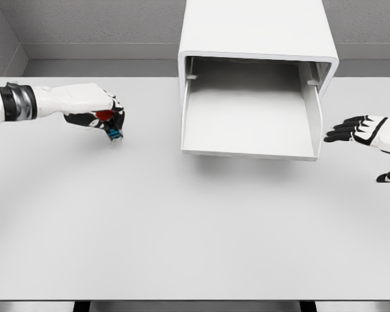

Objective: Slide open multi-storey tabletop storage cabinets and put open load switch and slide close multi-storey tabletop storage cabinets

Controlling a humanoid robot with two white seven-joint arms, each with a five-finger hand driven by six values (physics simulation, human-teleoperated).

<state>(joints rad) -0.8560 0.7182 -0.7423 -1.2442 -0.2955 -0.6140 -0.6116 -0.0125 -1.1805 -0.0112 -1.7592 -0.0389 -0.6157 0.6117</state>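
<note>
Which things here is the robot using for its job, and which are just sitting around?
For the job:
- white box-shaped storage cabinet with its drawer slid open
- small red, black and blue load switch, held in the left hand
- right hand, open beside the drawer

Just there:
- plain white table; nothing else lies about

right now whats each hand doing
Left hand: shut on the load switch.
Right hand: open, holding nothing, beside the open drawer.

The white storage cabinet [257,39] stands at the desk's far edge, its drawer [250,120] pulled open. The small red-and-blue load switch [110,123] sits near the far left corner, held above the desk.
</note>
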